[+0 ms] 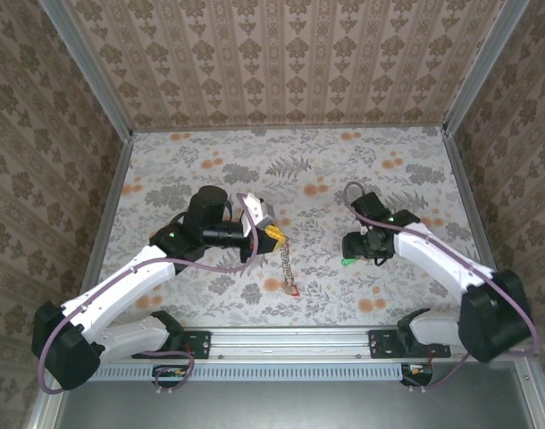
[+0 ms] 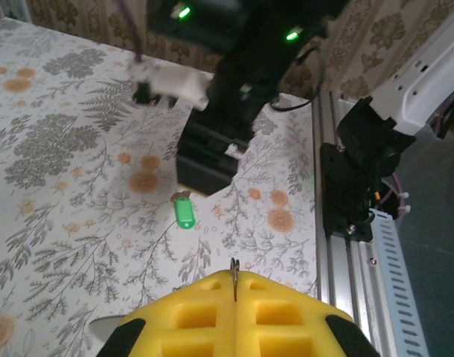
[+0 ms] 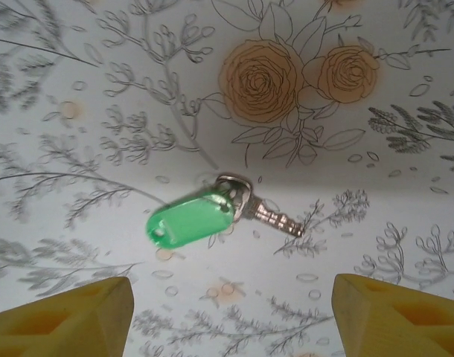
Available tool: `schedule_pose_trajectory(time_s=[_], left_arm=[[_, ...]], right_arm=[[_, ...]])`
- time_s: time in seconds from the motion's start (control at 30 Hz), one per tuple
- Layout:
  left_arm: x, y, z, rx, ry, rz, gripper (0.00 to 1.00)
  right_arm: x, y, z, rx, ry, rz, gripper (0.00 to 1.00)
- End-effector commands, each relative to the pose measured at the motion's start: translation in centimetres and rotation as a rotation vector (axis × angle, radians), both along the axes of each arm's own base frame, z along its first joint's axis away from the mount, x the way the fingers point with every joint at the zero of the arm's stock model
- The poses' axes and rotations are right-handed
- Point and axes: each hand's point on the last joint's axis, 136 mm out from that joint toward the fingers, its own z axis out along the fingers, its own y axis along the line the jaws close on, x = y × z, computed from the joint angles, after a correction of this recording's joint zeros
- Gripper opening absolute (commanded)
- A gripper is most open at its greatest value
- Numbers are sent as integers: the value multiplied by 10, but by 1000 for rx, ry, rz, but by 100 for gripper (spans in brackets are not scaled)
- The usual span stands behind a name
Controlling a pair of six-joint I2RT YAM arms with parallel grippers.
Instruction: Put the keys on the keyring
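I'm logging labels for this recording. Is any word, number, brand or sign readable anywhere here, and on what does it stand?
None: no text can be read.
The green key tag shows a blank face.
The table cover and the walls bear floral ornament only, no letters.
Any marking on the small parts along the base rail is too small to tell.

One green key (image 3: 190,222), one red key (image 1: 293,290) (tiny), one keyring (image 1: 284,261), one left end effector (image 2: 234,297), one right end effector (image 3: 231,316).
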Motion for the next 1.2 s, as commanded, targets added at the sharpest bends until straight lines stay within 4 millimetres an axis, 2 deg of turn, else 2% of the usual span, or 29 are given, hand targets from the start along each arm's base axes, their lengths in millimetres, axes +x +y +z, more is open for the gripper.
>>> schedule_pose_trajectory(time_s=[0.0,0.1,0.2,0.37,0.63,0.77,0.97,1.17], left_arm=[[-6,0,20,-77,-8,-36,0],[-6,-1,21,-85,-3,-43,0],[-5,0,23,-98,-2,-40,0],[-1,4,27,-118,-2,-26,0],[5,5,28,-134,22,-26,0],[5,5,30,-144,23,-25,0],[6,6,33,-158,27,-27,0],[5,8,36,-169,24,-25,0]], right_arm=[[12,10,-9,29,44,87,72],[14,14,-24,21,108,129,69],[19,12,-30,-17,133,159,65],[22,6,-36,-64,174,202,49],[16,18,-47,6,233,220,48],[15,18,-49,11,232,206,48],[12,17,-55,9,245,187,41],[14,12,-51,-16,229,163,36]])
